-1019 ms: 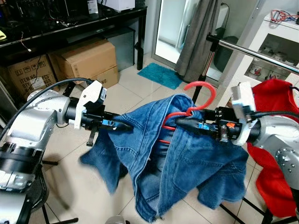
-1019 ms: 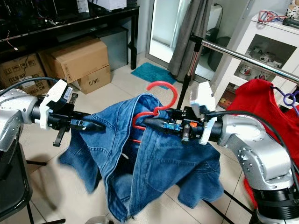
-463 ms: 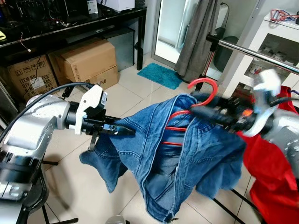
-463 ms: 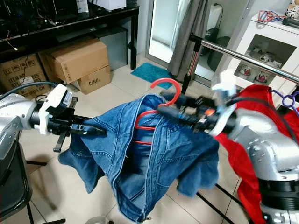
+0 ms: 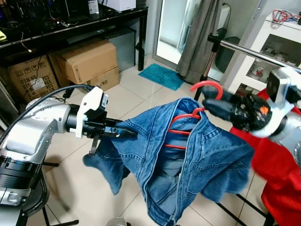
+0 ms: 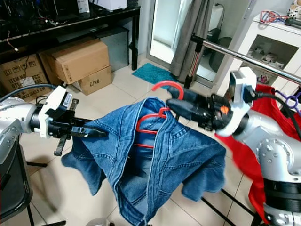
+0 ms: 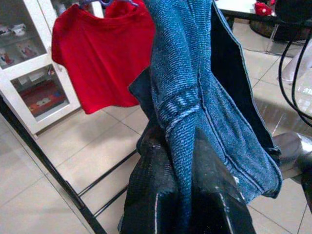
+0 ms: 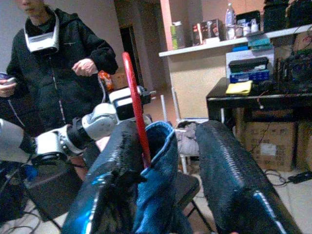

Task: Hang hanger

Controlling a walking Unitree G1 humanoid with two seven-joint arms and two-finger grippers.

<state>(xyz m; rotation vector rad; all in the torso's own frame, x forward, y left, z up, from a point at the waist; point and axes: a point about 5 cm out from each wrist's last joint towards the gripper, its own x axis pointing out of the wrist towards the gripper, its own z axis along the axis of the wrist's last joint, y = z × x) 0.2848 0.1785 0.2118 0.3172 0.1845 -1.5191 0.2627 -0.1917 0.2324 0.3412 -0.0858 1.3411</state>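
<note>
A red hanger (image 5: 207, 87) carries a blue denim garment (image 5: 188, 160) that droops toward the floor. My right gripper (image 5: 207, 106) is open around the hanger's hook, and the red wire (image 8: 134, 107) runs beside one finger (image 8: 112, 185). The hook hangs below and in front of the silver rail (image 5: 254, 51), apart from it. My left gripper (image 5: 127, 134) is shut on the garment's left edge and pulls it sideways. In the left wrist view the denim (image 7: 180, 146) is pinched between the black fingers (image 7: 151, 200).
A red shirt (image 6: 254, 155) hangs from the rail at the right, on a purple hanger (image 6: 290, 100). Cardboard boxes (image 5: 89, 61) sit under a black desk (image 5: 70, 26) at the back left, a teal mat (image 5: 162, 75) by the door. A person (image 8: 48, 73) stands behind me.
My right arm has risen a little, turning its wrist. The denim swung along. My left gripper kept its hold, shifting only slightly.
</note>
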